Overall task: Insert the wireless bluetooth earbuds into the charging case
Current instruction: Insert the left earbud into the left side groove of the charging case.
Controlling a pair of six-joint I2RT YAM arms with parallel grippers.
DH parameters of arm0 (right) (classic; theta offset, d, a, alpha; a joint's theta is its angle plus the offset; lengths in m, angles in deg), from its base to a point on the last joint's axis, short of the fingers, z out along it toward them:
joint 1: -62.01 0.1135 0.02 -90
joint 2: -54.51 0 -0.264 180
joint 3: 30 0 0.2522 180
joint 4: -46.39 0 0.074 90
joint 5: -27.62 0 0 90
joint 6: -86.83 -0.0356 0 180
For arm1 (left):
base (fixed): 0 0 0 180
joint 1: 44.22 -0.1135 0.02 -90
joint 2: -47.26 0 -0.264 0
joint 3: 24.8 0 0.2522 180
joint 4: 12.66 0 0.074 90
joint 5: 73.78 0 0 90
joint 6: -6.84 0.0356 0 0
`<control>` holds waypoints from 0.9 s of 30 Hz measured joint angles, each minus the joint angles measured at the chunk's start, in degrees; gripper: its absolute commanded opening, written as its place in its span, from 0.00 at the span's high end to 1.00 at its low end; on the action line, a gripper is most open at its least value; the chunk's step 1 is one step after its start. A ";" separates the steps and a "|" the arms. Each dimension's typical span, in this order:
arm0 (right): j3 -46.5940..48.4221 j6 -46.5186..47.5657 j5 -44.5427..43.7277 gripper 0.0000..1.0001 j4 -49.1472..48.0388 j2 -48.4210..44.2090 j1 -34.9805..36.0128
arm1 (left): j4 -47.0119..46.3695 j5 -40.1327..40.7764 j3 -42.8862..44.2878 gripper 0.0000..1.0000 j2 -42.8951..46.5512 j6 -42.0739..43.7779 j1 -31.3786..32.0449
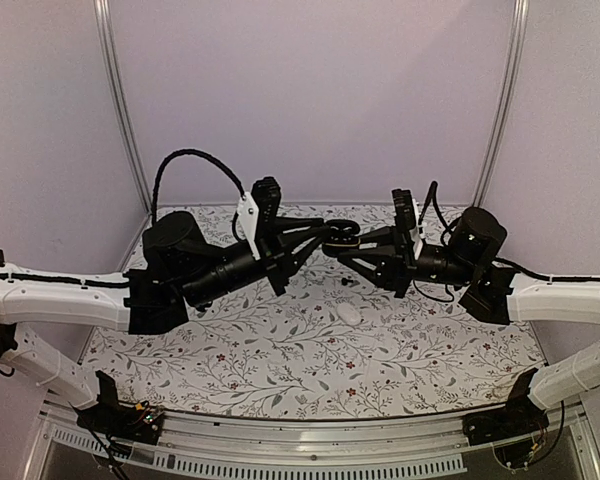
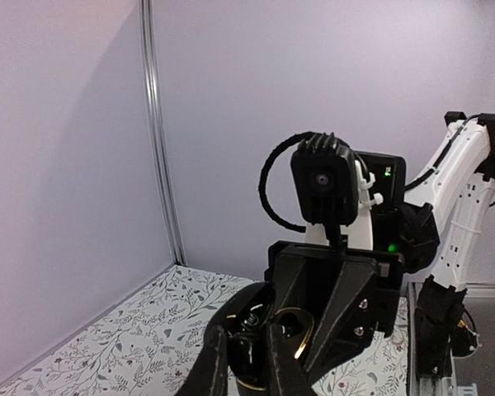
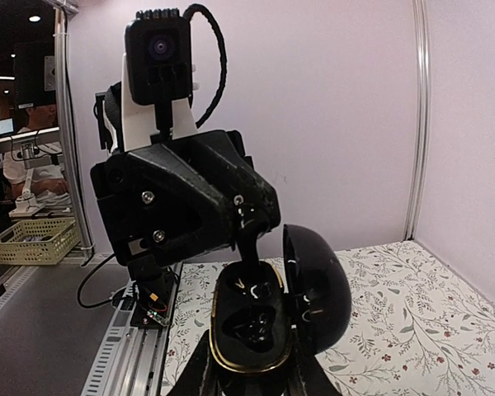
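Right wrist view is showing the charging case [image 3: 252,330] held up off the table, with the right gripper [image 3: 249,367] clamping its lower shell from both flanks; the lid [image 3: 318,289] is standing open beside the case, hinged along one long side. At the case's mouth, the left gripper [image 3: 252,252] is reaching in sideways with its jaws drawn nearly together, tips just inside the gold rim; in the left wrist view they appear to be pinching an earbud [image 2: 244,351], a small dark lump between the fingers, though it is too dark to be sure. Dark rounded shapes are lying in the case's wells, and whether one is the other earbud cannot be told.

The earbud is looking tiny, light, hard and glossy, so it is likely to be slipping or twisting under a tight pinch; I judge the best hold to be across its rounded body, leaving the end that enters the well free. The case is looking rigid, smooth and light; holding the lower shell's sides, clear of hinge and lid, is suiting it.

The case is oval; its long axis is running from the right gripper's fingers toward the left gripper, and its mouth is facing the right wrist camera. Which way the earbud is pointing cannot be told. Below the case, a white oval object [image 1: 349,312] is lying on the table [image 1: 230,350].
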 measured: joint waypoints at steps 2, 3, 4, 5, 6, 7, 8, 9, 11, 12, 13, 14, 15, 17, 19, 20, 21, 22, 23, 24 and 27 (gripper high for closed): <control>0.00 -0.04 0.15 1.00 -0.02 0.02 0.00 | 0.28 0.55 0.00 0.88 0.13 0.07 0.09; 0.00 -0.07 0.15 1.00 -0.13 0.04 0.00 | 0.37 0.70 0.00 0.88 0.22 0.07 0.09; 0.00 -0.11 0.13 1.00 -0.17 0.07 0.00 | 0.44 0.70 0.00 0.88 0.24 0.07 0.09; 0.00 -0.17 0.09 1.00 -0.17 0.07 0.00 | 0.50 0.72 0.00 0.88 0.24 0.07 0.09; 0.00 -0.20 0.09 1.00 -0.17 0.07 0.00 | 0.57 0.79 0.00 0.88 0.24 0.07 0.09; 0.00 -0.20 0.00 1.00 -0.15 0.07 0.00 | 0.63 0.87 0.02 0.88 0.24 0.07 0.09; 0.00 -0.22 -0.11 1.00 -0.15 0.07 0.00 | 0.63 0.94 0.00 0.88 0.24 0.07 0.09; 0.00 -0.24 -0.17 1.00 -0.15 0.07 0.00 | 0.68 1.05 0.02 0.88 0.24 0.04 0.09; 0.00 -0.24 -0.37 1.00 -0.07 0.07 0.00 | 0.85 1.31 0.02 0.88 0.24 0.04 0.09; 0.00 -0.22 -0.52 1.00 0.02 0.07 0.00 | 1.09 1.46 0.13 0.88 0.24 0.02 0.09; 0.00 -0.22 -0.68 1.00 0.13 0.07 0.00 | 1.40 1.57 0.26 0.88 0.24 0.02 0.09; 0.00 -0.20 -0.81 1.00 0.13 0.07 0.00 | 1.73 1.73 0.44 0.88 0.24 0.00 0.09; 0.00 -0.15 -0.98 1.00 0.15 0.07 0.00 | 1.97 1.81 0.57 0.88 0.24 -0.04 0.09; 0.00 -0.04 -1.22 1.00 0.15 0.07 0.00 | 2.38 2.01 0.76 0.87 0.24 -0.24 0.09; 0.00 0.07 -1.42 1.00 0.20 0.07 0.00 | 2.49 2.19 0.79 0.86 0.24 -0.46 0.09; 0.00 0.07 -1.46 1.00 0.22 0.07 0.00 | 2.51 2.25 0.79 0.85 0.24 -0.61 0.09; 0.00 0.07 -1.53 1.00 0.24 0.07 0.00 | 2.56 2.36 0.79 0.85 0.24 -0.70 0.09; 0.00 0.09 -1.55 1.00 0.24 0.07 0.00 | 2.58 2.49 0.79 0.85 0.22 -0.85 0.09; 0.00 0.09 -1.60 1.00 0.26 0.07 0.00 | 2.62 2.71 0.79 0.85 0.22 -1.03 0.09; 0.00 0.09 -1.60 1.00 0.26 0.07 0.00 | 2.78 3.04 0.87 0.85 0.22 -1.22 0.09; 0.00 0.15 -1.64 1.00 0.17 0.07 -0.02 | 3.41 4.33 1.25 0.82 0.20 -1.51 0.09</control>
